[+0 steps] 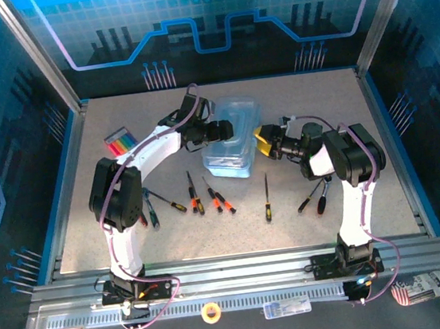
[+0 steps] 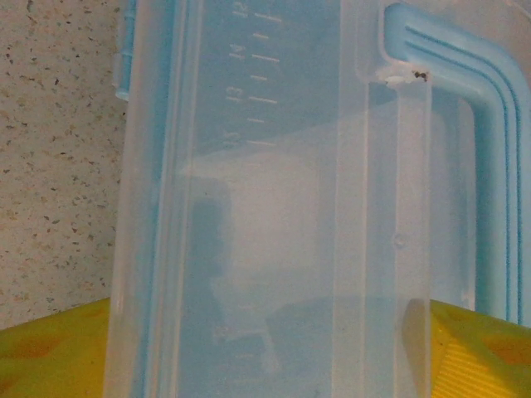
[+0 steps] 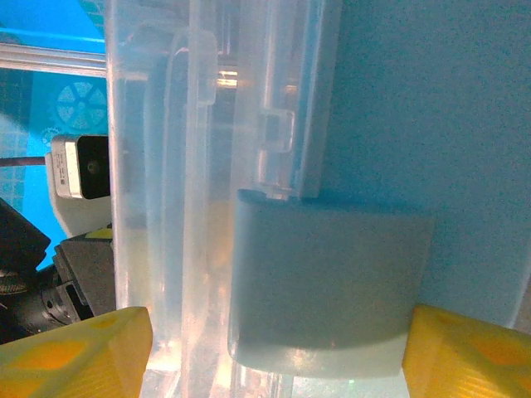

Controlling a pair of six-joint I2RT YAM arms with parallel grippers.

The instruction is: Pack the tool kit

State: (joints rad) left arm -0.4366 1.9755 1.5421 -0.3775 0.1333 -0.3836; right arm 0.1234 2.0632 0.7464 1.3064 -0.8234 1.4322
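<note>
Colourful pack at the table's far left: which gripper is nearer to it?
Left. The left gripper is at the side of the clear box that faces the colourful pack. The right gripper is on the box's opposite side, farther from the pack.

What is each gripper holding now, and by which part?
The left gripper straddles the clear box beside its handle; the right gripper straddles a blue latch on it. The right one does not truly clamp yet; whether the left one does cannot be told.
</note>
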